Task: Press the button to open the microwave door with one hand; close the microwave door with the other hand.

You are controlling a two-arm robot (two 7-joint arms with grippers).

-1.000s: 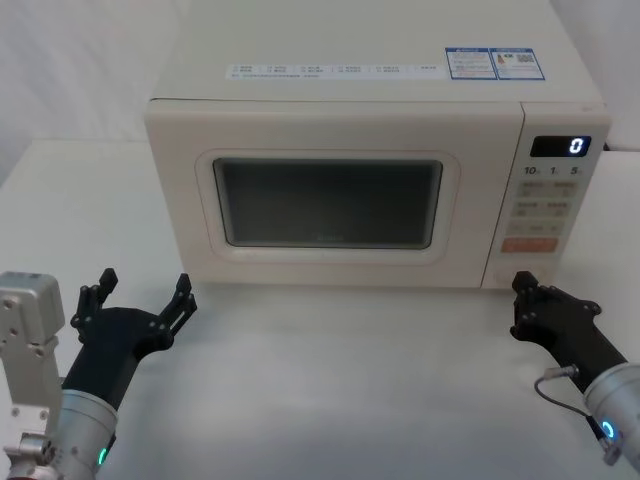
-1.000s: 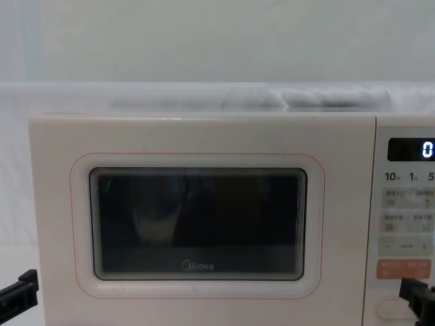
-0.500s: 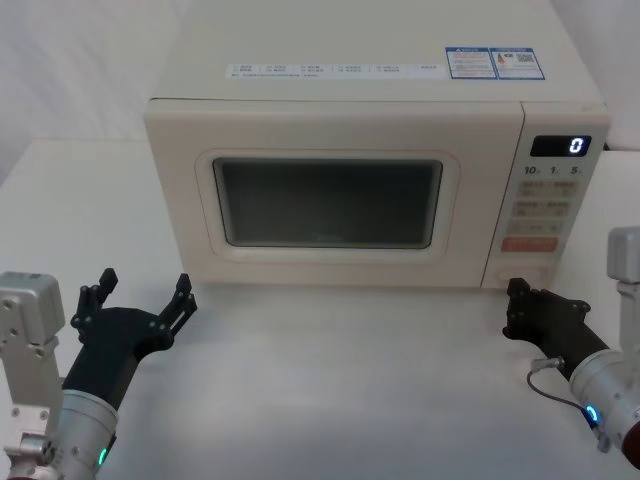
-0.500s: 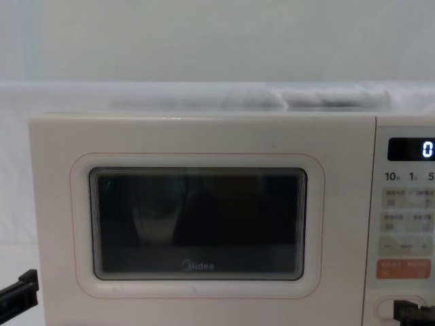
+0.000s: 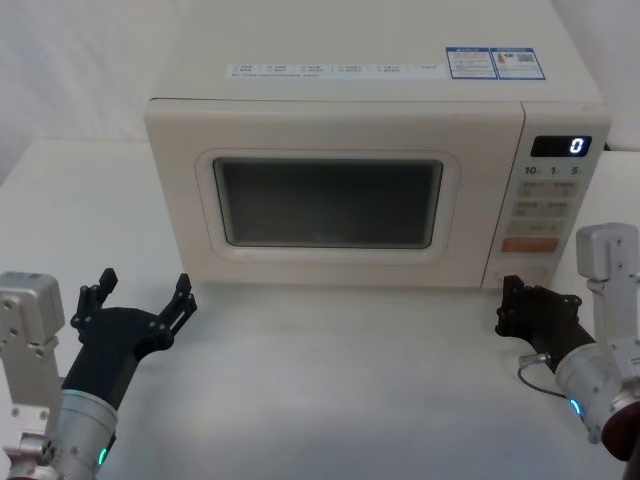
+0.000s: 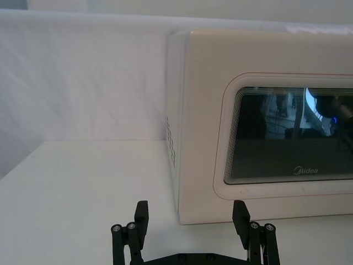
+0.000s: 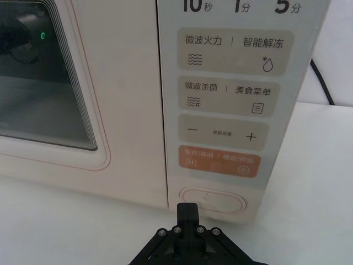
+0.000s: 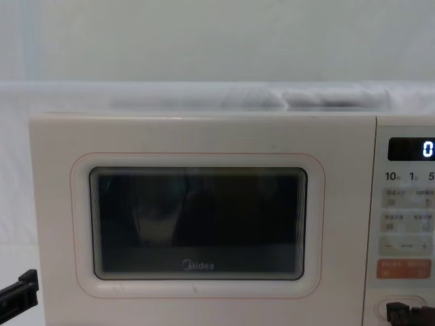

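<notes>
Nothing is done yet: the microwave door (image 5: 327, 205) sits flush, the clenched right tool (image 7: 186, 212) is just short of the button (image 7: 213, 201) at the panel's six o'clock, and the left tool (image 5: 140, 305), fingers spread, waits at the door's seven o'clock.

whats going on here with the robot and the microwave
The robot's right black tool, fingers together, points at the wide cream pill-shaped button at the bottom of the control panel, just short of it. The large cream microwave door with the dark window sits closed. The left black tool hangs open above the white table, in front of the microwave's left corner, touching nothing.
</notes>
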